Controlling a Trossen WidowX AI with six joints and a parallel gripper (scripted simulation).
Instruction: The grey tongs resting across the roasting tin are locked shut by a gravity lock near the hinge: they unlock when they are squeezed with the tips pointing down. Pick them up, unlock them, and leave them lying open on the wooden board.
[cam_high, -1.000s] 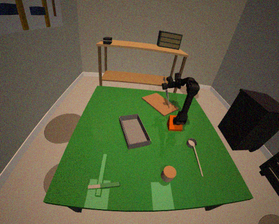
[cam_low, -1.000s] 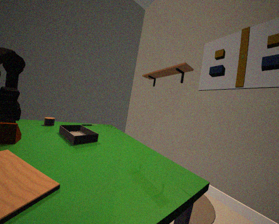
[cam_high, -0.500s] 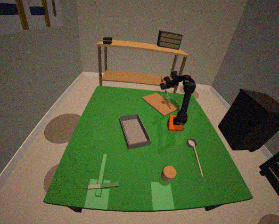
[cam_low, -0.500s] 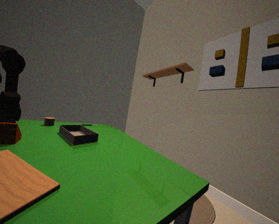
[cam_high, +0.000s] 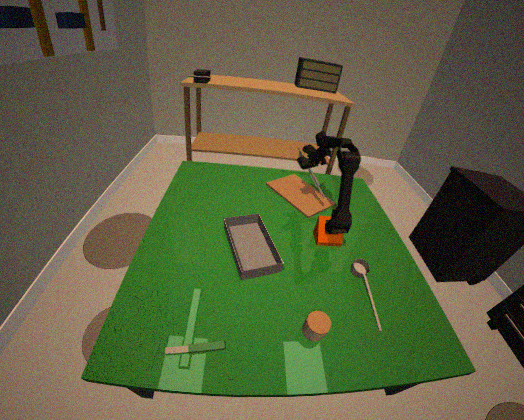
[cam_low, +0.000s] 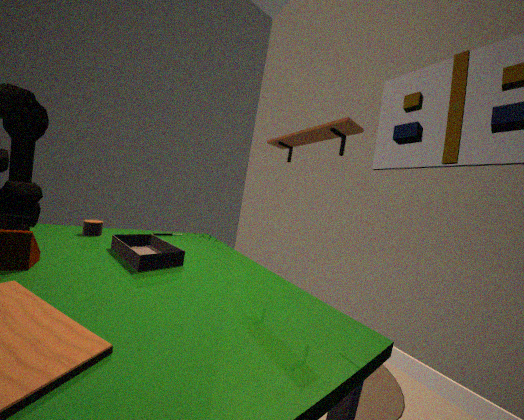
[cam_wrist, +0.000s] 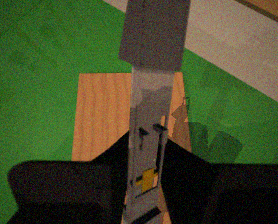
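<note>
The grey tongs (cam_high: 315, 180) (cam_wrist: 151, 102) are held aslant above the wooden board (cam_high: 287, 186) (cam_low: 40, 340) (cam_wrist: 102, 115). Their long lower part slopes down towards the arm's base side of the board; whether it touches the wood I cannot tell. My gripper (cam_high: 306, 161) (cam_wrist: 142, 135) is shut on the tongs, one black finger on each side. In the wrist view a broad dark grey part is at the top, and a small yellow piece (cam_wrist: 147, 180) shows between the fingers. Whether the lock is released is too small to tell. The roasting tin (cam_high: 262, 271) (cam_low: 160, 261) is empty.
The orange arm base (cam_high: 327, 237) (cam_low: 17, 250) stands near the board. A round tin with a tan top (cam_high: 317, 325) (cam_low: 93, 228), a ladle (cam_high: 371, 300) and a knife (cam_high: 207, 346) are nearer the table's front. A wooden shelf unit (cam_high: 265, 86) stands behind the table.
</note>
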